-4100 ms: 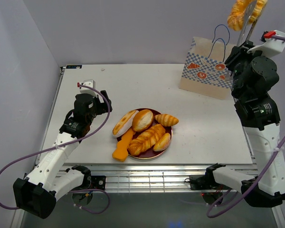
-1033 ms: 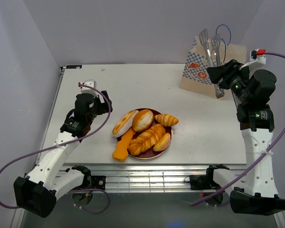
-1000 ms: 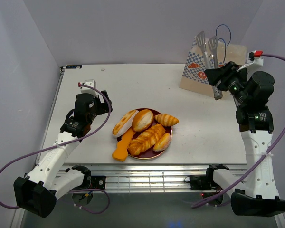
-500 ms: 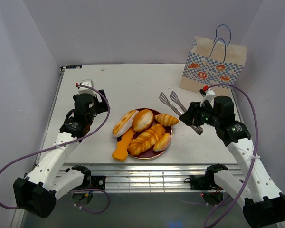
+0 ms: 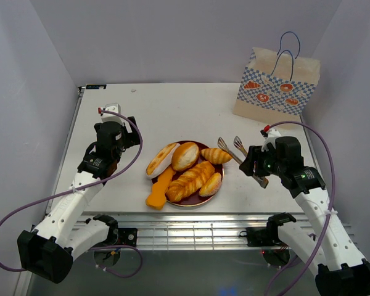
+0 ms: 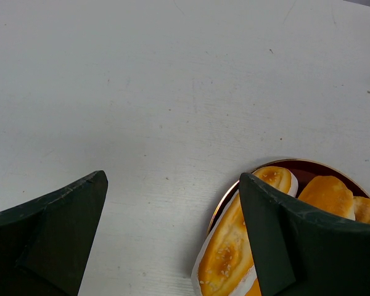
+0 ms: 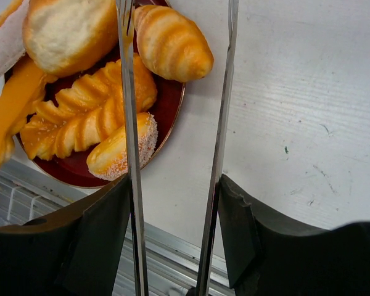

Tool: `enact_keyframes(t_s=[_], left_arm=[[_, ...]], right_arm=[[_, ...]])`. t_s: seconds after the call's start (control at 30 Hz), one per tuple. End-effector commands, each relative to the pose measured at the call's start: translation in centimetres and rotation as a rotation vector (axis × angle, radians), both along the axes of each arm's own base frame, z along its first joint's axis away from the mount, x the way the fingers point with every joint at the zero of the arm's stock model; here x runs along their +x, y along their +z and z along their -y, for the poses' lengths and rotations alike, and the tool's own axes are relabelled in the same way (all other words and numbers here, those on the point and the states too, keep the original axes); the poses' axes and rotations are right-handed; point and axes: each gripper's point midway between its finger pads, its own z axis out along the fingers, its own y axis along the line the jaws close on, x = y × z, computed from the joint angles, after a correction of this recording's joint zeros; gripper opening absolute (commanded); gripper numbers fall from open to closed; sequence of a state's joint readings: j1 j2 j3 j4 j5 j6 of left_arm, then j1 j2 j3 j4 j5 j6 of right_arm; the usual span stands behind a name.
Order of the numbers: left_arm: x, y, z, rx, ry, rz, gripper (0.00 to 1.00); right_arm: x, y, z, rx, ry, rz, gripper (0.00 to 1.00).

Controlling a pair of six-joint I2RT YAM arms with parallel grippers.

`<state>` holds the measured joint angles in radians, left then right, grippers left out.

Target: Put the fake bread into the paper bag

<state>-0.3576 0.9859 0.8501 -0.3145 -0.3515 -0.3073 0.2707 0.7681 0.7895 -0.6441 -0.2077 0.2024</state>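
We see the right gripper (image 5: 255, 165) holding metal tongs (image 5: 233, 150) above the croissant (image 5: 216, 155) at the plate's (image 5: 193, 204) right edge. The left gripper (image 6: 172, 185) stands wide.

The overhead view faces down the table (image 5: 191, 105); both close wrist views share the red plate (image 7: 171, 105).

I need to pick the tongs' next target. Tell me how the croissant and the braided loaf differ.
The croissant is short and tapered; the braided loaf is clearly longer and knobbly. In the top view, the croissant lies at the plate's right edge, nearest the tongs; the braided loaf lies diagonally across the plate's middle. Both are glossy golden-brown and lie on the plate.
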Motion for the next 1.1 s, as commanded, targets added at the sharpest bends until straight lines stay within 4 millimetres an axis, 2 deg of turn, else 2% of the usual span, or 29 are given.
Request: enact_keyframes(t_s=[0.0,0.13,0.33,0.6,0.7,0.93,1.03,1.07], left_arm=[[0.0,2.2,0.0,-0.015,0.002,0.048,0.98],[0.0,2.1,0.1,-0.016,-0.003,0.042,0.98],[0.0,2.1,0.2,-0.019,-0.008,0.042,0.98],[0.0,2.1,0.3,-0.021,-0.014,0.041,0.98],[0.0,2.0,0.4,-0.023,-0.018,0.037,0.98],[0.0,1.9,0.5,-0.025,-0.022,0.034,0.98],[0.1,1.9,0.6,-0.027,-0.026,0.033,0.98],[0.1,1.9,0.6,-0.026,-0.026,0.032,0.98]], right_arm=[[-0.9,-1.1,-0.2,0.021,-0.005,-0.035,0.61],[-1.4,-2.6,-0.3,0.041,-0.018,-0.075,0.62],[-1.5,-3.3,-0.3,0.059,-0.05,-0.108,0.63],[-2.9,-4.0,-3.3,0.224,0.044,-0.175,0.63],[-2.9,-4.1,-3.8,0.254,0.053,-0.184,0.62],[-2.1,-3.3,-3.4,0.239,0.026,-0.157,0.49],[-1.9,-2.8,-3.4,0.239,0.024,-0.146,0.41],[-1.9,-2.7,-3.4,0.241,0.025,-0.144,0.35]])
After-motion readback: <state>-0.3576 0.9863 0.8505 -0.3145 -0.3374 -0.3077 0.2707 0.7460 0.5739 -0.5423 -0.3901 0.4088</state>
